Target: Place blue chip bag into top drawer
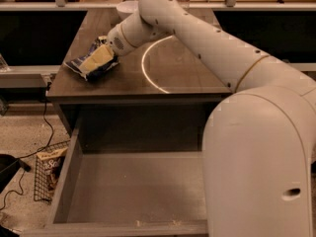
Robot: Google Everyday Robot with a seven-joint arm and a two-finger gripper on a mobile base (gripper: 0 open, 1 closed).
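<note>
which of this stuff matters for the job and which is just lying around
For the job: blue chip bag on the tabletop, gripper down on it, open drawer.
Lying about: brown snack bag, wire basket, floor cable.

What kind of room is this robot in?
Probably a robot test lab set up like a kitchen: a wooden counter with an open top drawer, a loose cable on the floor, and the gripper at a blue chip bag.

floor (22,132): speckled | table (187,73): dark, likely wood | wire basket (42,181) on floor | end effector (98,60) over table's left
</note>
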